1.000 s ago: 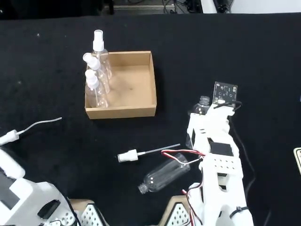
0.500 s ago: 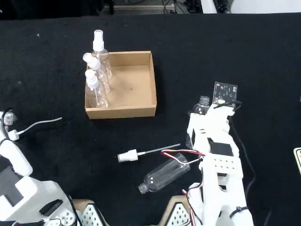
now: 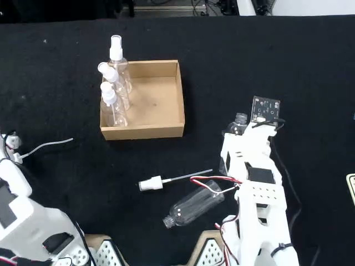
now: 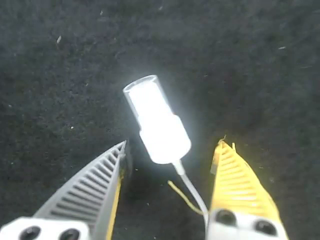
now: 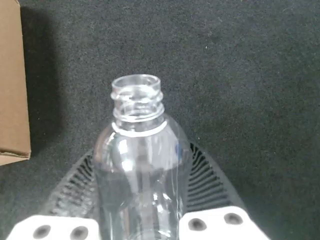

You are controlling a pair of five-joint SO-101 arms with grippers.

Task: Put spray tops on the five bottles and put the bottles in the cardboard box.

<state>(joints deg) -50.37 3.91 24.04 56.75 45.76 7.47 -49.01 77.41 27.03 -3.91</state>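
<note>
My left gripper (image 4: pixel 172 146) is spread open astride a white spray top (image 4: pixel 157 127) lying on the black cloth (image 4: pixel 250 60); my right gripper (image 5: pixel 142 154) clamps an upright, uncapped clear bottle (image 5: pixel 137 117).

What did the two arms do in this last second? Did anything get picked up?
The left arm swung forward, bringing the left gripper open around the left-hand spray top; nothing gripped yet. The right gripper kept holding the uncapped bottle upright. The cardboard box, its three capped bottles, the second spray top and the lying bottle stayed put.
</note>
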